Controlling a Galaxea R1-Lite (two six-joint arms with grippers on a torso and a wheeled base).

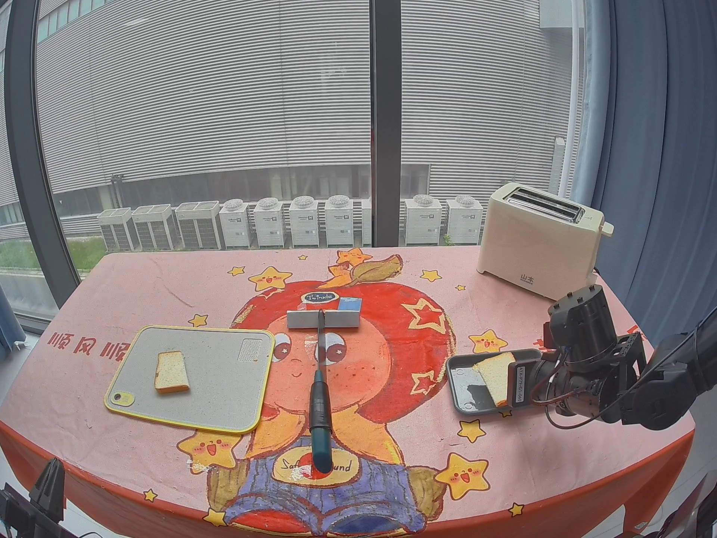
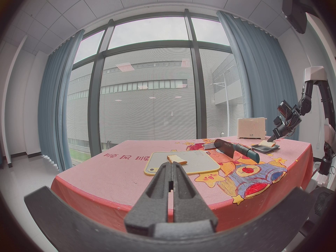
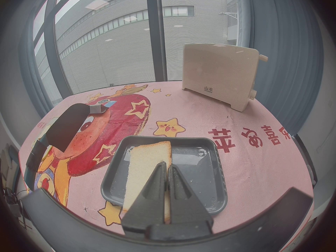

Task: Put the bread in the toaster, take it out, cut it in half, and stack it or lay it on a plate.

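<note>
Right claw (image 1: pixel 514 382) is closed on a pale oblong half-slice of bread (image 1: pixel 495 375) at the dark grey rectangular tray (image 1: pixel 464 394), which sits on the bench (image 1: pixel 149 293) near its right edge, in front of the cream two-slot toaster (image 1: pixel 539 239). From the right wrist view the claw (image 3: pixel 166 166) has its fingers drawn together with a sliver of the slice (image 3: pixel 147 165) pinched between them over the tray (image 3: pixel 206 179); whether the slice lies flat I cannot tell. That view gives the toaster (image 3: pixel 220 74) side-on with its lever at one end, whereas the head view looks down into its two top slots. Left claw (image 2: pixel 170 166) hangs off the bench's near left corner, fingers pressed shut on nothing. A smaller piece of bread (image 1: pixel 172 372) lies on the grey cutting board with a yellow rim (image 1: pixel 216 390) at the left. At mid-bench, the cleaver with a teal handle (image 1: pixel 320 405) leans its blade on a grey knife rest (image 1: pixel 323 317); the head view catches it edge-on as a thin line, while the left wrist view shows the cleaver (image 2: pixel 227 147) with a broad dark blade.
</note>
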